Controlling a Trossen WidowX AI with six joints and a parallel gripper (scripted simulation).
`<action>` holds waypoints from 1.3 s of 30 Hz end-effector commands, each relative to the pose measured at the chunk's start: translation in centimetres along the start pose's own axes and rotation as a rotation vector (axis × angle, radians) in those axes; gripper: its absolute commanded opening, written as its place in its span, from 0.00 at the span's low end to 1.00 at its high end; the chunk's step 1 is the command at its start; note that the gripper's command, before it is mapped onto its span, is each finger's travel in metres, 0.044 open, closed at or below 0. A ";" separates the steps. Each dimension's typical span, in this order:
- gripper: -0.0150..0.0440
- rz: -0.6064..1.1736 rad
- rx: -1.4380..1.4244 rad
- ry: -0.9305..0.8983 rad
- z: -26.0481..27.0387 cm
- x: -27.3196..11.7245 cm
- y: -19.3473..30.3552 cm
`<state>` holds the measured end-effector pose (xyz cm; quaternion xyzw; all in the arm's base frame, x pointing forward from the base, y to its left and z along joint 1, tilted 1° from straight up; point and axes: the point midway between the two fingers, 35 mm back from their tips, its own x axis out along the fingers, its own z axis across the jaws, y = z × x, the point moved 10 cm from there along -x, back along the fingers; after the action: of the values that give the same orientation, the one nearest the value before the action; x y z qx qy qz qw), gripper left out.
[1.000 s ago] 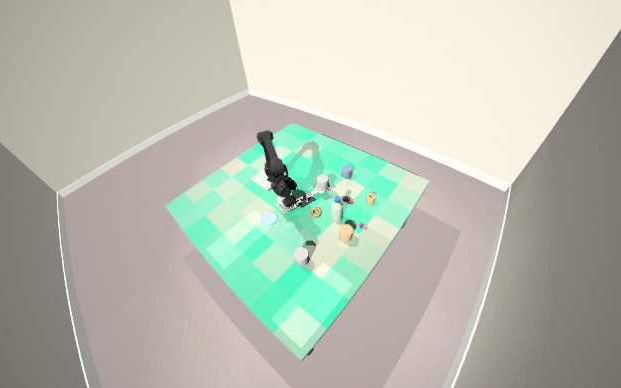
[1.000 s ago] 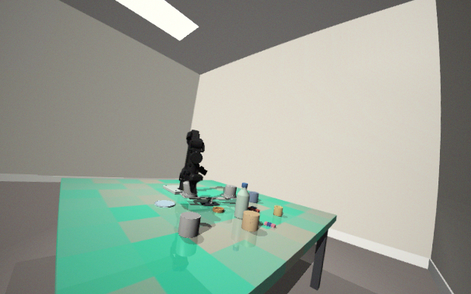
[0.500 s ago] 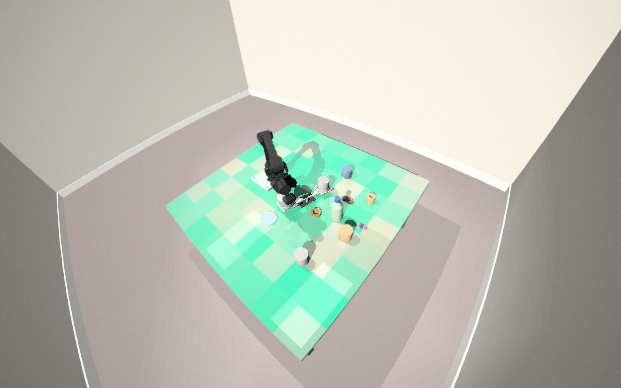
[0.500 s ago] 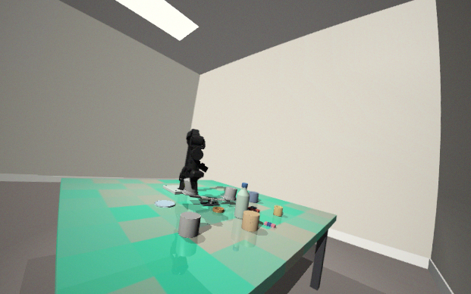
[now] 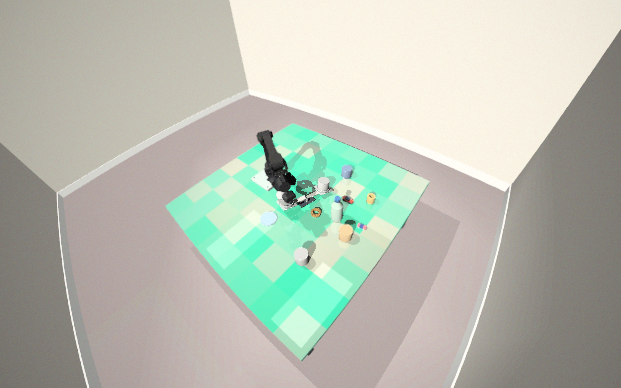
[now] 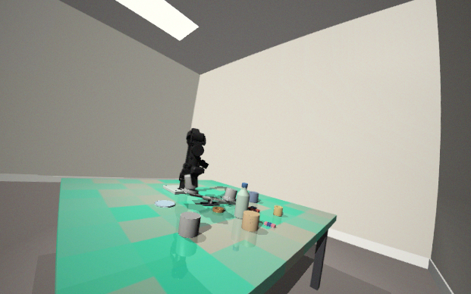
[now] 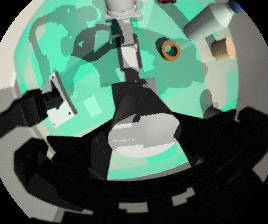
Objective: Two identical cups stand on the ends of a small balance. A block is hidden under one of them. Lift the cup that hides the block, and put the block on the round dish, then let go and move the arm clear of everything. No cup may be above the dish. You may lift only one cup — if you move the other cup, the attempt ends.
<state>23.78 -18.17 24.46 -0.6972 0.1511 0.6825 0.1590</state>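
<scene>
Near the table's far left edge in the exterior view, I have the gripper (image 5: 287, 198) (image 6: 191, 177) (image 7: 139, 116) fairly wide, closed around one cup (image 5: 282, 199) (image 6: 189, 182) (image 7: 145, 135).

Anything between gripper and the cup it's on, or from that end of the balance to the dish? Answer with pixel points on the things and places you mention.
Nothing visible in either gap. Gripper (image 5: 288, 196) (image 6: 191, 177) (image 7: 139, 116) is shut on the cup (image 5: 280, 198) (image 6: 188, 182) (image 7: 144, 136). Nothing visible stands between that end of the balance (image 5: 315, 194) (image 6: 200, 195) (image 7: 130, 56) and the dish (image 5: 268, 218) (image 6: 164, 204). Block isn't visible.
</scene>
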 end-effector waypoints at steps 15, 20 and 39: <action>0.25 0.013 -0.002 0.018 0.1 -2.8 0.1; 0.25 0.013 -0.002 0.018 0.2 -3.4 0.1; 0.25 0.013 -0.002 0.018 0.7 -5.8 0.0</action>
<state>23.07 -17.86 29.66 -0.6990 0.1554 0.6801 0.1571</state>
